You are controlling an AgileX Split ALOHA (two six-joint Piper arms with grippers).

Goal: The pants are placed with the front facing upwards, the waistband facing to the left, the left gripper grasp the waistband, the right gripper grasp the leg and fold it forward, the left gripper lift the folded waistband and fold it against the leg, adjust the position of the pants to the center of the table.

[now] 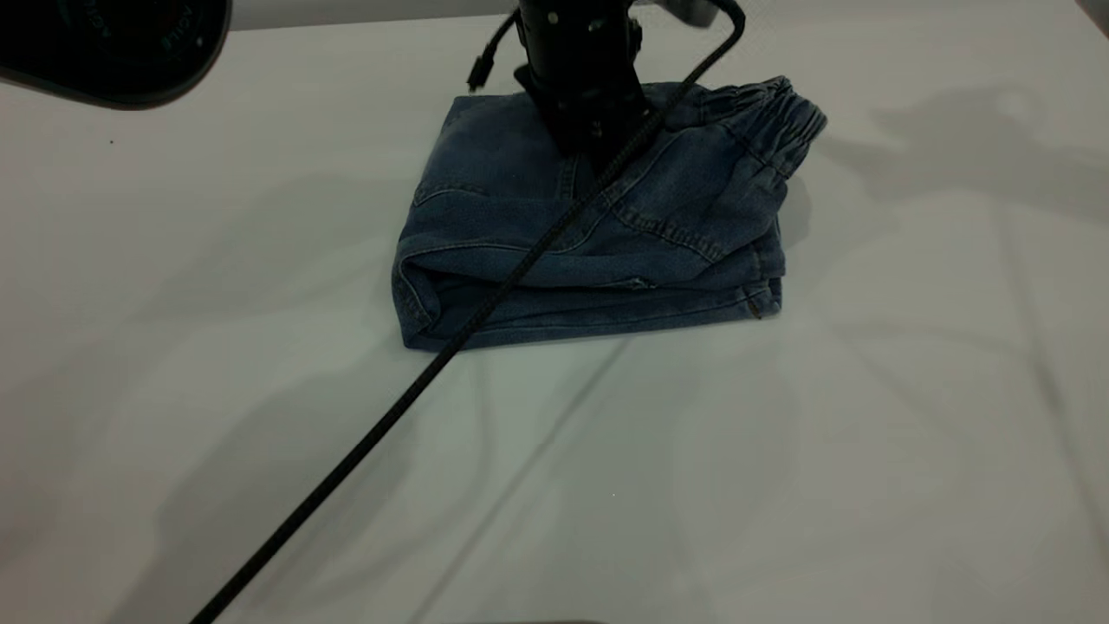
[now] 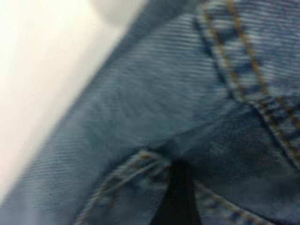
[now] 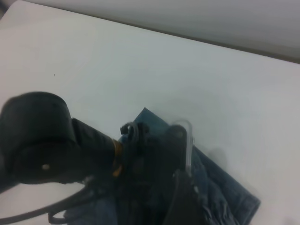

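My left tool (image 1: 598,143) presses down on the far part of the pants (image 1: 598,225), a thick folded slab of blue denim with tan double stitching; I cannot tell whether it is clenched or released. Its braided black cable (image 1: 416,381) runs diagonally toward the near side across the smooth pale tabletop (image 1: 866,433). To its right, the gathered, ruffled waistband (image 1: 780,117) forms the bundle's far corner.

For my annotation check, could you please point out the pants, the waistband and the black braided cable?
pants (image 1: 485,217): exterior view, flat top denim layer.
waistband (image 1: 793,121): exterior view, gathered elastic edge.
black braided cable (image 1: 364,446): exterior view, stretch over the table.
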